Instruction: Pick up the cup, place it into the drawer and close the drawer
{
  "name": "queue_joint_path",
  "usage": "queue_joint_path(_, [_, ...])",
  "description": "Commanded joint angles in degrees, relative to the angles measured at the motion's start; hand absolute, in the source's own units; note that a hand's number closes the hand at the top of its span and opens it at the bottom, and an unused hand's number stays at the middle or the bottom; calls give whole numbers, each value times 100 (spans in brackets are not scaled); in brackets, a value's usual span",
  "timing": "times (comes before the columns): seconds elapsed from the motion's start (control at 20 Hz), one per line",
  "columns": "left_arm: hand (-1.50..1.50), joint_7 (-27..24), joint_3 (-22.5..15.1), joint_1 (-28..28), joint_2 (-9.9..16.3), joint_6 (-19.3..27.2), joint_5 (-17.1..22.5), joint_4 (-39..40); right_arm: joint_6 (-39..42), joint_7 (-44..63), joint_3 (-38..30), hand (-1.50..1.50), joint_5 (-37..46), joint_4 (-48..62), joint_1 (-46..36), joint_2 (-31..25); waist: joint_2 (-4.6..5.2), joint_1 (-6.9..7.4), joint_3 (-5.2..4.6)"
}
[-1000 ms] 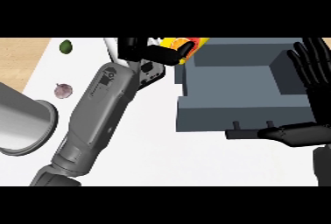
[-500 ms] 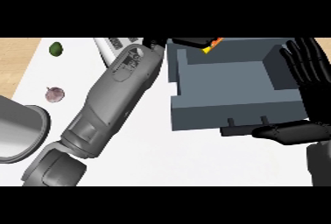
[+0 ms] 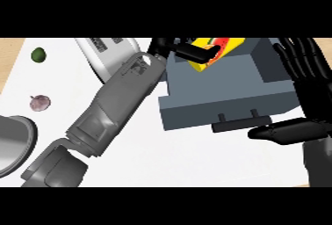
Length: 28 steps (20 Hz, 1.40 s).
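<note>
A yellow cup with red and green markings (image 3: 219, 47) is tilted above the back left part of the open grey drawer (image 3: 214, 103). My left hand (image 3: 186, 49) is shut on it, and black fingers hide part of the cup. The left forearm (image 3: 120, 103) slants across the white counter up to the drawer. The drawer's front has a dark handle (image 3: 240, 122). Along the drawer's right side my right hand (image 3: 310, 83) stays open, fingers straight, with its thumb just past the front right corner near the handle.
A small green fruit (image 3: 39, 54) and a purplish bulb (image 3: 40, 102) lie at the counter's left. A grey metal pot (image 3: 9, 143) shows at the left edge. A white and grey object (image 3: 103, 47) lies behind the left forearm.
My left hand has carried the cup to the right, from beside the drawer's back left corner to above its inside. The right hand has kept its place beside the drawer.
</note>
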Motion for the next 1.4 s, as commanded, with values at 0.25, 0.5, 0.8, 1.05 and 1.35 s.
queue_joint_path(0.25, [-150, -220, -485, 303, 0, -55, 587, -42, 213, 82, 190, -150, -160, 87, -385, 1, 86, -385, -3])
queue_joint_path(0.5, [-150, -699, -342, 489, 0, -169, 1161, -331, 897, 207, 660, 150, -849, 143, -541, 174, 108, -438, -11])
queue_joint_path(0.8, [-150, -1361, -103, 399, 0, -165, 1743, -573, 2005, 444, 1269, 150, -1343, 252, -278, -136, 31, -201, -10])
queue_joint_path(1.05, [-150, -1613, -27, 358, 0, 91, 2003, -412, 2628, 922, 1676, 150, -672, 124, -221, -996, -30, -5, -15])
queue_joint_path(1.35, [-150, -1705, 6, 481, 0, 173, 2162, -349, 2122, 386, 1976, -150, 1466, -10, 71, -1236, -119, 444, -6])
